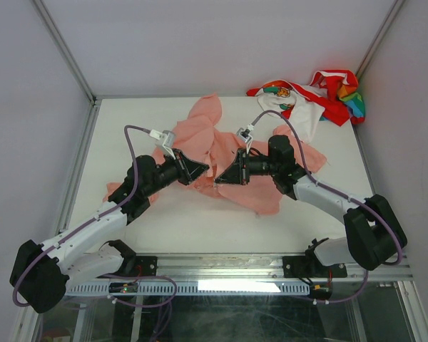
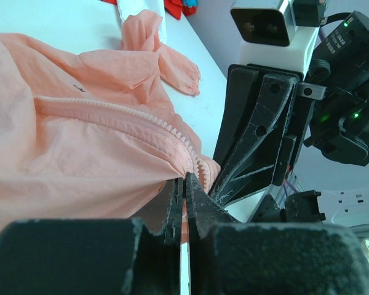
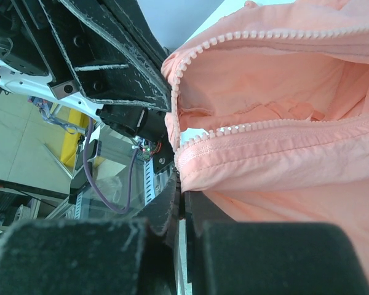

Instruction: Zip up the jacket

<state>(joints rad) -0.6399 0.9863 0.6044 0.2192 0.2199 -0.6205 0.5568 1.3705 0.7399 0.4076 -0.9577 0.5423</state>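
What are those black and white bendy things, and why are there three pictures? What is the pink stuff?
Those are two robot arms. One picture looks down from above; the other two come from little cameras on each arm's wrist. The pink stuff is a thin jacket lying crumpled on the white table. Its zipper is open. The left gripper has pinched the cloth by the zipper's teeth, and the right gripper has pinched the other edge. A colourful garment lies bunched in the far corner.

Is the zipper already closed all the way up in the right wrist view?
No: the jacket gapes open, its two zipper tooth rows running apart.
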